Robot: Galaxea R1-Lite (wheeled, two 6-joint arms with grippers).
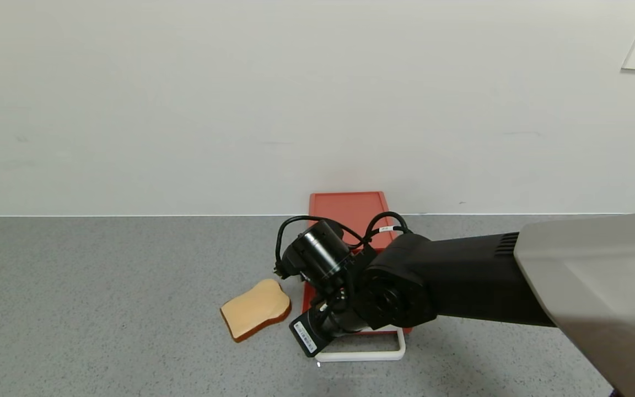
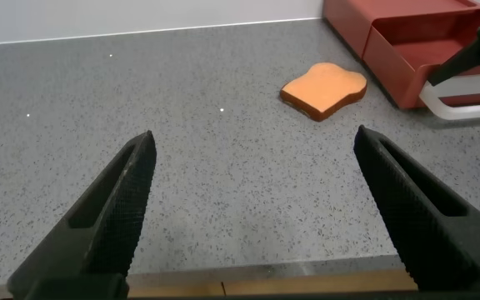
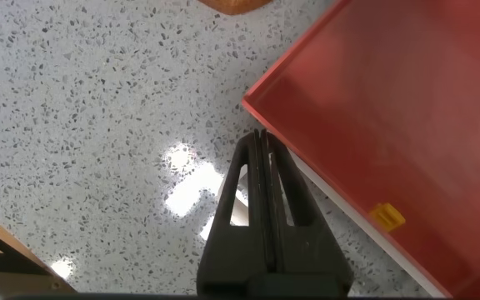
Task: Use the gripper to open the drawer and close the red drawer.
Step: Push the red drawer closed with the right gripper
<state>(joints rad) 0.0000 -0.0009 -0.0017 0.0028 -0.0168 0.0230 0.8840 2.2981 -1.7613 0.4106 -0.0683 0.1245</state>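
**Head view: my right gripper at the red drawer's handle**

My right gripper point(image 1: 317, 344) sits at the white handle point(image 1: 372, 353) of the red drawer point(image 3: 390, 133), fingers pressed together, nothing visibly caught. Its white label's print is unreadable. My arm hides the drawer's middle. My left gripper point(image 2: 257, 217) hangs wide open.

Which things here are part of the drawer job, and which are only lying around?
Part of the job:
- red drawer, pulled partly out
- its white handle
- right gripper, shut, at the drawer's front

Just lying about:
- bread slice
- left gripper, open, parked apart
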